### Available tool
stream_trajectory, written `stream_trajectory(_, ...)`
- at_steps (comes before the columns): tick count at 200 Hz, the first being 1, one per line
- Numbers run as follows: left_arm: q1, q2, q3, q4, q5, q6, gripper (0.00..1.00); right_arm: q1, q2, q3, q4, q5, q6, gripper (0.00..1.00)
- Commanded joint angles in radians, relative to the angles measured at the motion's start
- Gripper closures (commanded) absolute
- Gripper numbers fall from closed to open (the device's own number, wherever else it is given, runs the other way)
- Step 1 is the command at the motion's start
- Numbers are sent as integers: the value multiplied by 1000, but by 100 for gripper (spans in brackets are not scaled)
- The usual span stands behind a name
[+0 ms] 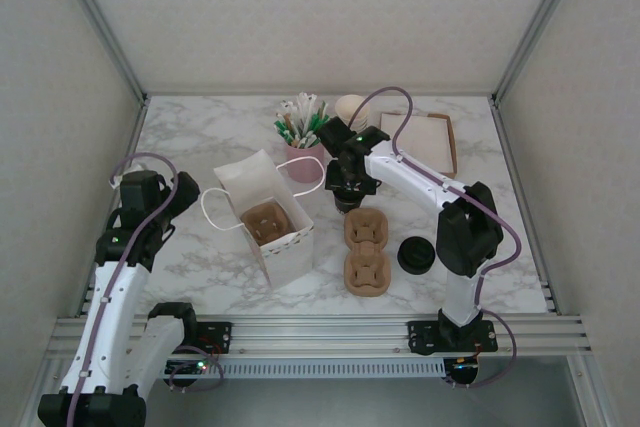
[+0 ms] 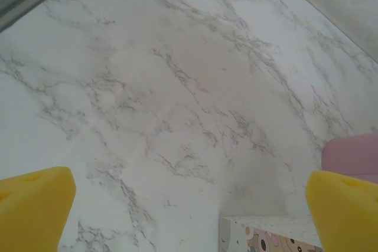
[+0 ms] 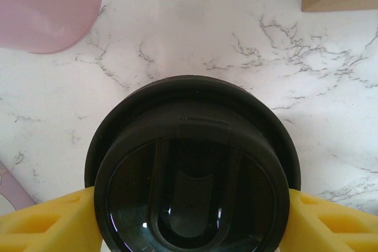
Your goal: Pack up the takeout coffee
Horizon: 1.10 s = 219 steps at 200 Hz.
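Observation:
The takeout coffee (image 3: pixel 192 175) shows as a round black lid seen from above in the right wrist view. Its dark cup is hidden beneath the lid. My right gripper (image 3: pixel 192 219) is shut on it, with a yellow pad (image 3: pixel 53 222) pressed against each side. From above, the right gripper (image 1: pixel 349 190) hangs just behind two pulp carriers (image 1: pixel 366 250), and the coffee's lid (image 1: pixel 347 205) peeks out under it. My left gripper (image 2: pixel 189 210) is open over bare marble to the left of the bag. From above, the left gripper (image 1: pixel 150 197) sits at the table's left side.
A white paper bag (image 1: pixel 268 217) stands open with a carrier (image 1: pixel 266 222) inside; its rim (image 2: pixel 271 231) shows in the left wrist view. Also here are a pink cup of stirrers (image 1: pixel 303 155), stacked lidless cups (image 1: pixel 352 107), a brown tray (image 1: pixel 425 142) and a loose black lid (image 1: pixel 416 255).

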Motion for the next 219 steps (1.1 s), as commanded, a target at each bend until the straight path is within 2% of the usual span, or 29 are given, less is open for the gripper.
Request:
stream_trajectory(1, 8, -14, -35, -64, 37, -132, 3, 7, -57, 37, -40, 26, -34, 30)
stream_trajectory(57, 1, -125, -172, -99, 154, -376, 19, 7, -195, 124, -131, 80, -184, 30)
stream_trajectory(96, -75, -180, -272, -125, 200, -464, 26, 10, -276, 208, -188, 80, -259, 31)
stream_trajectory(118, -159, -168, -317, -93, 233, -486, 28, 19, -309, 275, -221, 76, -299, 32)
stream_trajectory(145, -292, -124, -355, -61, 207, -520, 28, 24, -332, 372, -259, 82, -344, 32)
stream_trajectory(188, -452, -113, -420, 41, 198, -617, 27, 147, -291, 562, -325, 145, -400, 32)
stream_trajectory(219, -609, -101, -465, 132, 151, -712, 25, 235, -221, 715, -372, 208, -441, 32)
